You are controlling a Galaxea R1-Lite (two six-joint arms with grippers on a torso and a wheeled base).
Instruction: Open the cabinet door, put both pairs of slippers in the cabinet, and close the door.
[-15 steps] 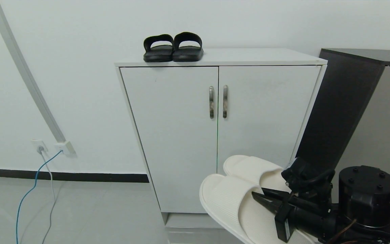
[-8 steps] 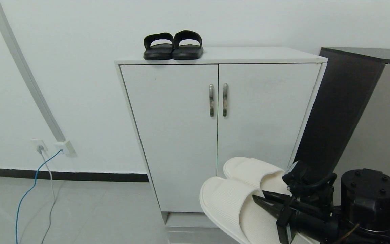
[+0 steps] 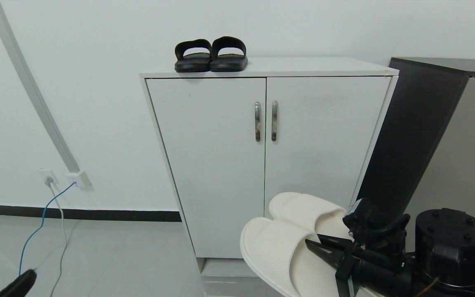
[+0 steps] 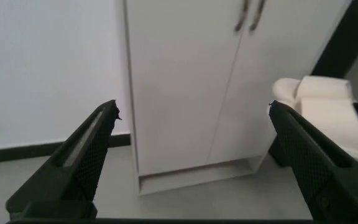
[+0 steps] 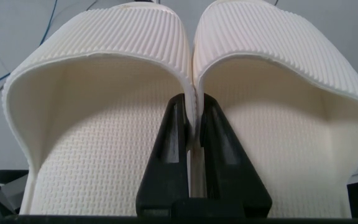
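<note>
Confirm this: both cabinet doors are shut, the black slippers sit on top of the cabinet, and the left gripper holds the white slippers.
Wrong arm: the right gripper holds the white slippers, as the right wrist view shows. The rest stands.

The heels of the white slippers (image 3: pixel 278 247) run off the head view's bottom edge behind the right gripper (image 3: pixel 311 245), and the left gripper (image 3: pixel 4 264) is cut off at its lower-left corner.
</note>
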